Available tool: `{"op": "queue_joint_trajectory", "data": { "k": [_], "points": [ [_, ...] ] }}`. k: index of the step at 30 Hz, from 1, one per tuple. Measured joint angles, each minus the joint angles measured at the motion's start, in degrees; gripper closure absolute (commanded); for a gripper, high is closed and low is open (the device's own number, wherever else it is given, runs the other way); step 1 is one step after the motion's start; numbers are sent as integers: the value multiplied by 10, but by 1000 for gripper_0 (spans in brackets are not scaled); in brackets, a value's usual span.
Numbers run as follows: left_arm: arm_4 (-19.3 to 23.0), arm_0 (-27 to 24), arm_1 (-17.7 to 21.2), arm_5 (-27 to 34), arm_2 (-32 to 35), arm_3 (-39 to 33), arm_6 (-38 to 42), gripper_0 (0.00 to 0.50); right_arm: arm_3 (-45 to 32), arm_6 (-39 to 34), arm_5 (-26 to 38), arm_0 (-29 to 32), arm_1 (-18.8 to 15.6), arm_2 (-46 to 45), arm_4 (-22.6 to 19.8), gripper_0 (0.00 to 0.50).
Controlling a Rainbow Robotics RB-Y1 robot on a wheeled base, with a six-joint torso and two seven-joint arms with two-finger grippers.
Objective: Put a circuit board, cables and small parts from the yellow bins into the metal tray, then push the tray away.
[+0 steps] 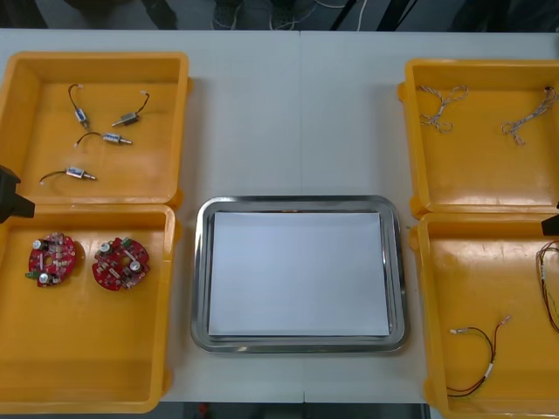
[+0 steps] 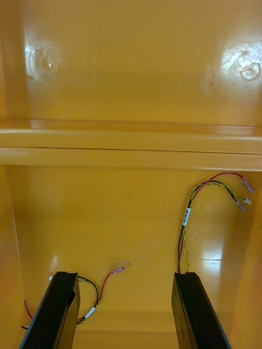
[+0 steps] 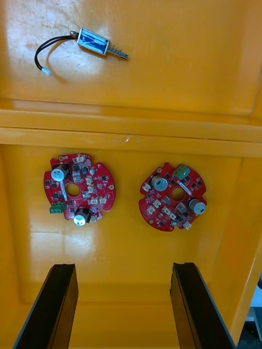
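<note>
Since the metal tray (image 1: 203, 262) at the middle of the table's (image 1: 297, 113) near edge lies bare inside, I judge nothing is loaded and every pick and the push remain. Both grippers stand spread and empty: the left gripper (image 3: 123, 267) over the near left yellow bin (image 1: 87, 349) with two circuit boards (image 1: 56, 259), the right gripper (image 2: 125, 275) over the near right bin (image 1: 489, 262) with two red and yellow cables (image 2: 184, 223). Farther off, the far left bin (image 1: 157, 175) holds four small metal parts (image 1: 116, 138), the far right bin (image 1: 480, 166) two twisted pale cables (image 1: 524, 120).
</note>
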Motion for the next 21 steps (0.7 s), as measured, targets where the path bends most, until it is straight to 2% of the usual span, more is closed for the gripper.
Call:
{"op": "queue_joint_trajectory", "data": {
  "k": [21],
  "points": [
    [5, 7, 1, 0, 0, 0, 0, 0, -3, 0, 0, 1, 1, 0, 0, 9]
  ]
}}
